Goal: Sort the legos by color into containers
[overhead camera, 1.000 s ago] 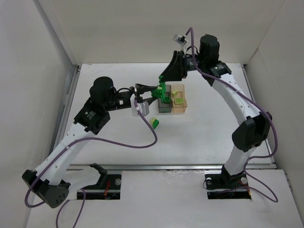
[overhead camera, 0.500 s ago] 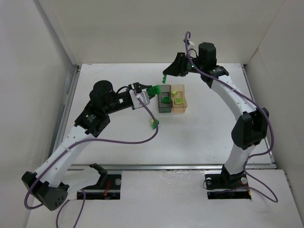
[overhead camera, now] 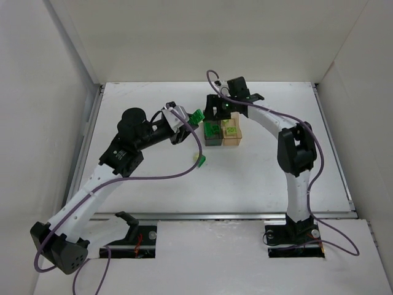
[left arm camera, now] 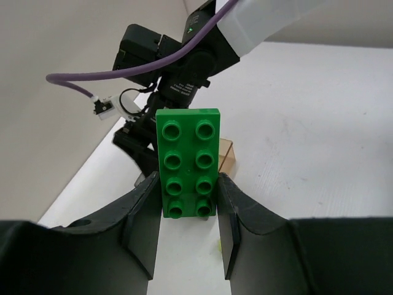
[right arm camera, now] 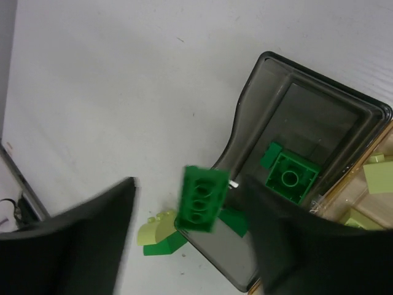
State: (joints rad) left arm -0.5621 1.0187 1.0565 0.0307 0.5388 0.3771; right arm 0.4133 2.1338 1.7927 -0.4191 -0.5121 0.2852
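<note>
Right gripper was spread wide, and a loose green brick hung between its fingers, touching neither, over the grey container's edge. Another green brick lay inside it. Left gripper pinched an eight-stud brick nearby. A pale brick lay on the table.

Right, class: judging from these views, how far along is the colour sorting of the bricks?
Done: dark green bricks lie in the grey container, pale ones in the orange container. In hand: the left gripper clamps a green eight-stud brick; a second green brick sits loose between the open fingers of the right gripper, over the grey container. Left: at least a pale yellow-green brick on the table.
</note>
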